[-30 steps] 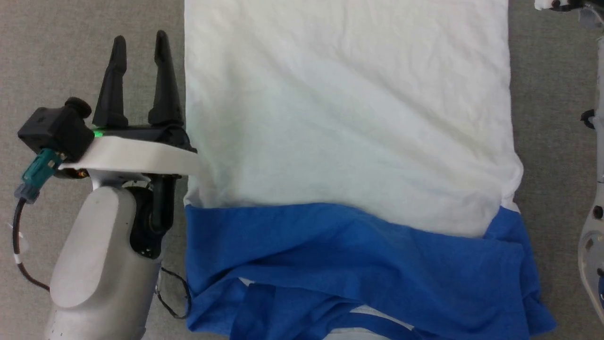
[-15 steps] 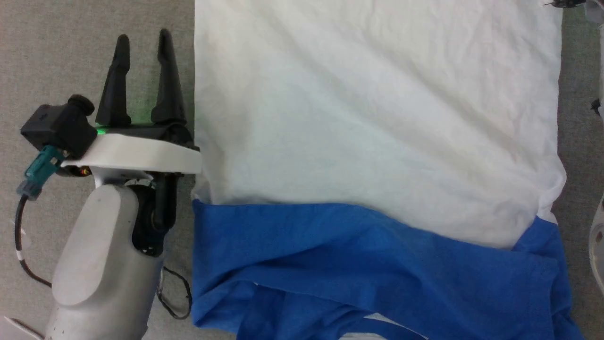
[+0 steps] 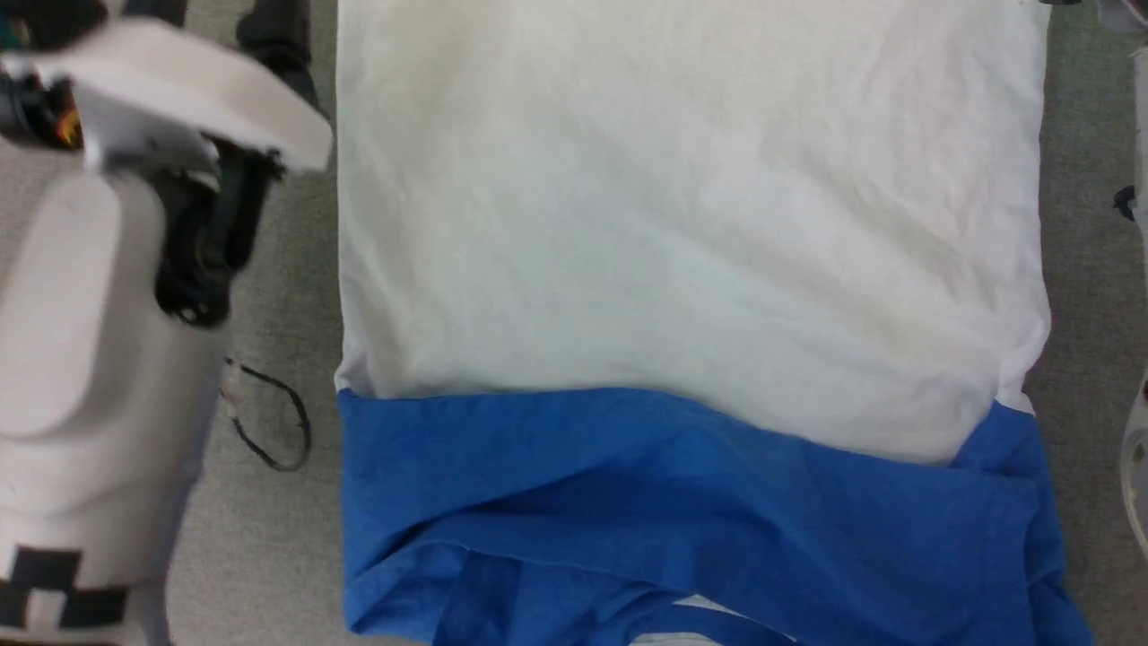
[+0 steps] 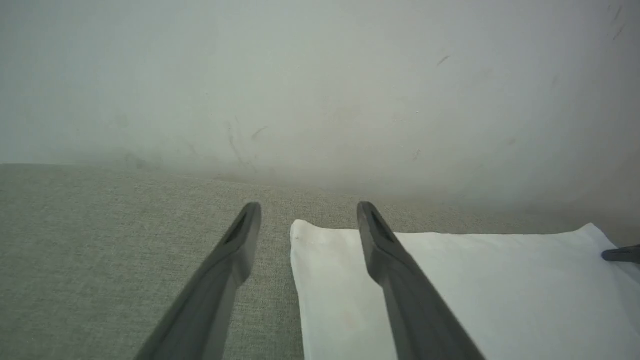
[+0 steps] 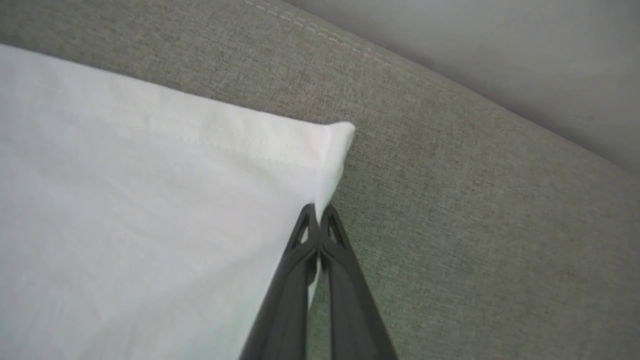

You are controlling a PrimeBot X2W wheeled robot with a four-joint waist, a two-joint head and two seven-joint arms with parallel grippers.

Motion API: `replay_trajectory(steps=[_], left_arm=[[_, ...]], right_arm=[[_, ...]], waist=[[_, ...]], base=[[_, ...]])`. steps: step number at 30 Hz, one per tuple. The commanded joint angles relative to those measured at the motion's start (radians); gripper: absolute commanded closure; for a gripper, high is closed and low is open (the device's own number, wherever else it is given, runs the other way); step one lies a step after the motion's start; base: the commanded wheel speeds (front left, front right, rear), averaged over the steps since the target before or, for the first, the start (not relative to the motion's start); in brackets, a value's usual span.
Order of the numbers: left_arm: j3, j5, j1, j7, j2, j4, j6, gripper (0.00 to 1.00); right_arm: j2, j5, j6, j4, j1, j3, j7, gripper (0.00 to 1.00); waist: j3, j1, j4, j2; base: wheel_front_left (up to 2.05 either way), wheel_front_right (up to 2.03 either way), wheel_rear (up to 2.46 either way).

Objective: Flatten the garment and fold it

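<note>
Your right gripper (image 5: 318,212) is pressed together on the side edge of the shirt (image 5: 150,200), just short of the far hem corner, with a sliver of white cloth showing between the fingers. Your left gripper (image 4: 308,210) is spread wide and holds nothing. It is still short of the other far corner, both fingers above the bare surface (image 4: 100,260) beside the white cloth.

The bite on the right looks thin. If you lift or pull now, I judge the edge may slip out, or you may carry only the top layer and let the rest sag. With one corner pinched and the other free, any pull would drag the hem askew and wrinkle the white body. Close the left low on the corner, or it may shut on air or on the surface weave.

The shirt lies flat, its white body away from you. Its blue end (image 3: 673,502) is nearest you, bunched and overlapped. That rumpled part may catch when the far hem is brought over.

A wall (image 4: 320,75) stands close behind the far edge, so there is little room to reach past. A loose cable (image 3: 269,431) hangs by your left forearm (image 3: 81,359), near the shirt's side.
</note>
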Motion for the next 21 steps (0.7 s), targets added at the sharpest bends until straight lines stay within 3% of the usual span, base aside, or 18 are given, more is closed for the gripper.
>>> replay_trajectory(steps=[1,5,6,9,13,21], left_arm=[[-0.014,-0.009,-0.073,0.089,0.029,0.037,-0.010,0.00],[-0.036,-0.025,-0.215,0.292,0.082,0.123,-0.016,0.00],[-0.036,-0.025,-0.215,0.292,0.082,0.123,-0.016,0.00],[-0.087,-0.028,-0.291,0.466,0.111,0.188,-0.032,0.00],[-0.116,-0.057,-0.358,0.659,0.122,0.282,-0.017,0.00],[-0.126,-0.098,-0.367,0.785,0.106,0.340,0.012,0.00]], right_arm=[[0.003,0.014,-0.001,0.000,-0.007,0.016,-0.016,1.00],[0.023,0.044,-0.001,0.003,-0.025,0.052,-0.044,1.00],[0.023,0.044,-0.001,0.003,-0.025,0.052,-0.044,1.00],[0.023,0.062,-0.001,0.007,-0.039,0.090,-0.056,1.00],[0.026,0.106,-0.001,0.020,-0.060,0.152,-0.072,1.00],[-0.001,0.139,-0.001,0.031,-0.079,0.210,-0.087,1.00]], waist=[[0.001,-0.0001,-0.017,-0.0001],[0.008,-0.0001,-0.043,-0.0001],[0.008,-0.0001,-0.043,-0.0001],[0.015,-0.0001,-0.054,-0.0001],[0.029,-0.0001,-0.077,-0.0001],[0.048,-0.0001,-0.091,-0.0001]], base=[[0.00,0.00,0.00],[0.00,0.00,0.00],[0.00,0.00,0.00],[0.00,0.00,0.00],[0.00,0.00,0.00],[0.00,0.00,0.00]])
